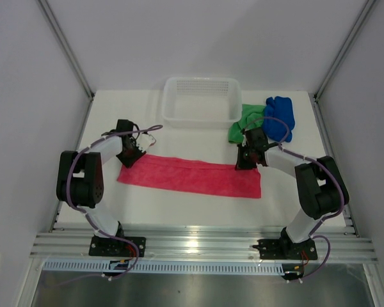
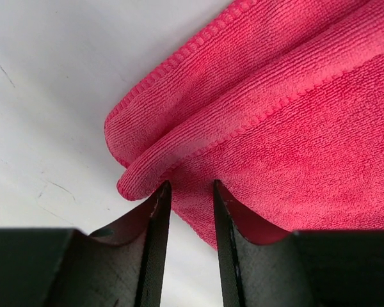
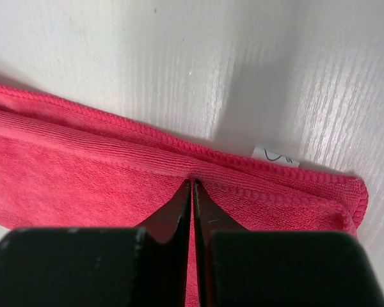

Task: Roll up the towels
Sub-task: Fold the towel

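Observation:
The pink towel (image 1: 192, 178) lies folded into a long strip across the middle of the table. My left gripper (image 1: 129, 157) is at its left end. In the left wrist view the left gripper (image 2: 189, 185) is open, its tips resting on the pink towel (image 2: 294, 128) near the folded corner, with bare table showing between the fingers. My right gripper (image 1: 246, 160) is at the strip's right end, on its far edge. Seen from the right wrist, the right gripper (image 3: 192, 182) is shut, pinching the pink towel (image 3: 83, 173) at a hem, near a white tag (image 3: 275, 157). The green towel (image 1: 242, 118) and blue towel (image 1: 280, 118) lie bunched at the back right.
A white mesh basket (image 1: 201, 114) stands at the back centre, just left of the green towel. White walls close in the table on the left, right and rear. An aluminium rail (image 1: 205, 246) with the arm bases runs along the near edge.

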You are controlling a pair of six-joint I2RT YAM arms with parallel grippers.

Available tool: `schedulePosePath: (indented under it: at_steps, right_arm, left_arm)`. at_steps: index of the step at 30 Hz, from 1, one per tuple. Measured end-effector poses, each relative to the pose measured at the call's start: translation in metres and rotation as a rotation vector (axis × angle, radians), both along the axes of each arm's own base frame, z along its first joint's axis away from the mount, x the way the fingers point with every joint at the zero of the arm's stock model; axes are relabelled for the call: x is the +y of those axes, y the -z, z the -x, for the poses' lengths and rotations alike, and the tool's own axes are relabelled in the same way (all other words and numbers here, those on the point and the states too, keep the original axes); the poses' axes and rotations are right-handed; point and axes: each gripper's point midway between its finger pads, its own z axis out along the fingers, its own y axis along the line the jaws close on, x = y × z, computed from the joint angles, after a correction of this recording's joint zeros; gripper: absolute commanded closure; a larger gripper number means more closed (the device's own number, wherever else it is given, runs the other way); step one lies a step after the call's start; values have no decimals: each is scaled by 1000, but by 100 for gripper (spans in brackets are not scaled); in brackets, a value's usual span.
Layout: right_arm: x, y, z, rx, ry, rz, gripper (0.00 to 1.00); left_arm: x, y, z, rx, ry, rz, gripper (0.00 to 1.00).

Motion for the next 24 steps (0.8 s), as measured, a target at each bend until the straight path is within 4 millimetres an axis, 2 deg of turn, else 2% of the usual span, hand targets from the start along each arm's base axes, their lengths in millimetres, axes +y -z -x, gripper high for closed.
schedulePosePath:
  at_steps: [6,13,24]
  right_arm:
    - [2,-8,-15,-30,13,0,95]
    - [-6,4,-22,-3,43,9,95]
    - [-8,-1,-34,-17,62,-9,94]
  left_arm:
    - [0,-2,-8,-6,-8,0,61]
    - [2,-8,-17,-38,-24,-8,55]
    - [8,-28,-47,-124,-80,-38,52]
